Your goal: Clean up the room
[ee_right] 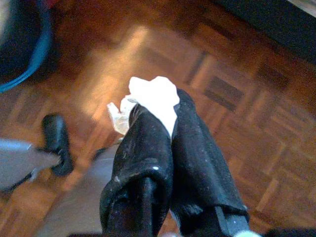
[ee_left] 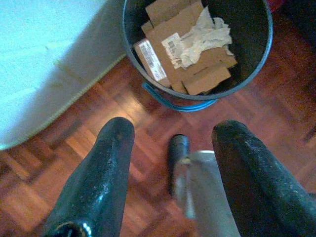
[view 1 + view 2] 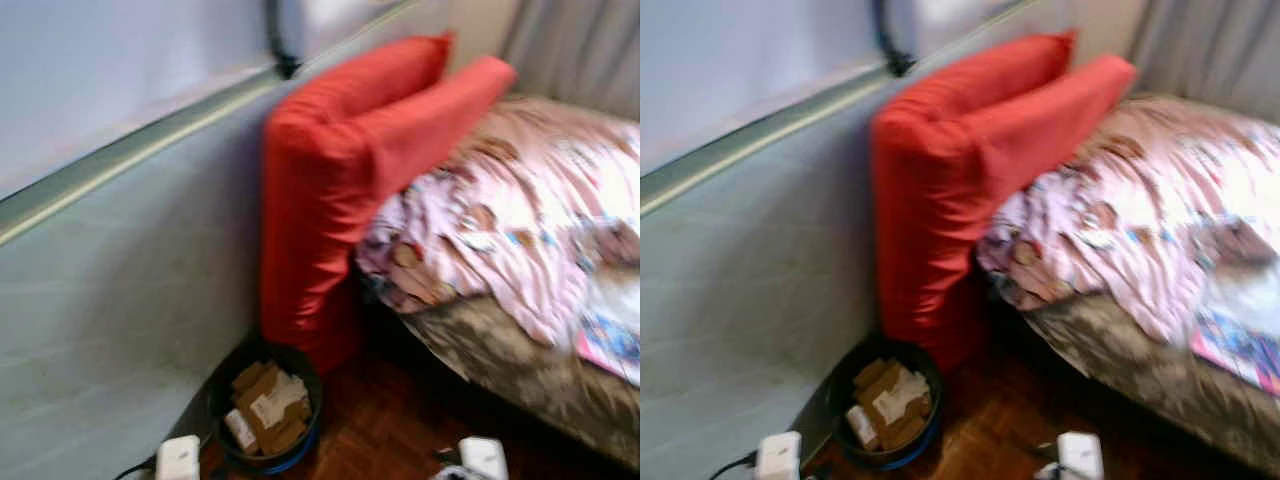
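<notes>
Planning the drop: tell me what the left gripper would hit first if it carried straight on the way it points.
Judging by the left wrist view, the open left gripper points down toward the parquet floor just short of the dark bin of cardboard; it would probably meet the floor first, though depth is unclear.

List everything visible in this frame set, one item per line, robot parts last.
Cushions: two, red, upright against the wall at the bed's head.
Bedcover: one, pink patterned, rumpled on the bed.
Waste bin: one, dark with blue base, on the floor by the wall below the cushions.
Cardboard pieces: several, brown, inside the bin.
Crumpled paper: one, off-white, on the cardboard.
Parquet floor: brown wood.
Left end effector: black fingers open, above the floor near the bin.
Right end effector: black fingers shut on a white tissue wad.
</notes>
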Motion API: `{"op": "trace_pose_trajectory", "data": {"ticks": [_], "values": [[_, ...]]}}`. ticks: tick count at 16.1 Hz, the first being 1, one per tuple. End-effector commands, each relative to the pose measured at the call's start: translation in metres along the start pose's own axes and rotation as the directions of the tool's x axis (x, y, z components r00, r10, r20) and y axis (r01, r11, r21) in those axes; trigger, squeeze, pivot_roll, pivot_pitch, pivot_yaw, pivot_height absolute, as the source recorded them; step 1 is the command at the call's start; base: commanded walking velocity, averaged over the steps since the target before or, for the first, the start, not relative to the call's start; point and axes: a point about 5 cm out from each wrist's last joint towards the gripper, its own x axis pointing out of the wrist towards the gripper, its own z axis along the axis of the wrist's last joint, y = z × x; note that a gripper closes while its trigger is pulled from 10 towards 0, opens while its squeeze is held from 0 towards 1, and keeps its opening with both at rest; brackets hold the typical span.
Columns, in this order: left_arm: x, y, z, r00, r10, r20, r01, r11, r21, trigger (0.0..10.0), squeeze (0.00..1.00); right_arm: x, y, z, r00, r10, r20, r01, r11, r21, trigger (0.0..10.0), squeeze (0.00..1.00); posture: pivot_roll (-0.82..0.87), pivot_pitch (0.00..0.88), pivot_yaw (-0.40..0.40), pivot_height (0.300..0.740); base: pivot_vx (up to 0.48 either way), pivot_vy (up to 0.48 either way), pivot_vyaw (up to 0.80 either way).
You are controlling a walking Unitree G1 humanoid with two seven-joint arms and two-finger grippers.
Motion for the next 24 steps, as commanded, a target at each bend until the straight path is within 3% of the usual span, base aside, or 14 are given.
{"op": "trace_pose_trajectory", "data": {"ticks": [1, 14, 24], "values": [[-0.004, 0.008, -0.012, 0.998, 0.029, -0.053, -0.029, 1.000, 0.003, 10.0, 0.00, 0.001, -0.003, 0.006, 1.000, -0.010, 0.016, 0.010, 1.000, -0.007, 10.0, 0.00, -0.01, 0.070, -0.026, 0.740, 0.000, 0.000, 0.80], [-0.009, 0.015, -0.026, 0.989, 0.064, -0.135, -0.069, 0.997, -0.036, 10.0, 0.00, 0.002, -0.006, 0.011, 1.000, -0.012, 0.025, 0.012, 1.000, -0.012, 10.0, 0.00, 0.00, 0.095, -0.047, 0.740, 0.000, 0.000, 0.78], [-0.006, 0.011, -0.022, 0.992, 0.058, -0.115, -0.061, 0.998, -0.030, 10.0, 0.00, 0.002, -0.009, 0.015, 0.999, -0.012, 0.040, 0.012, 1.000, -0.008, 10.0, 0.00, 0.00, 0.097, -0.042, 0.740, 0.027, 0.000, 0.00]]}}
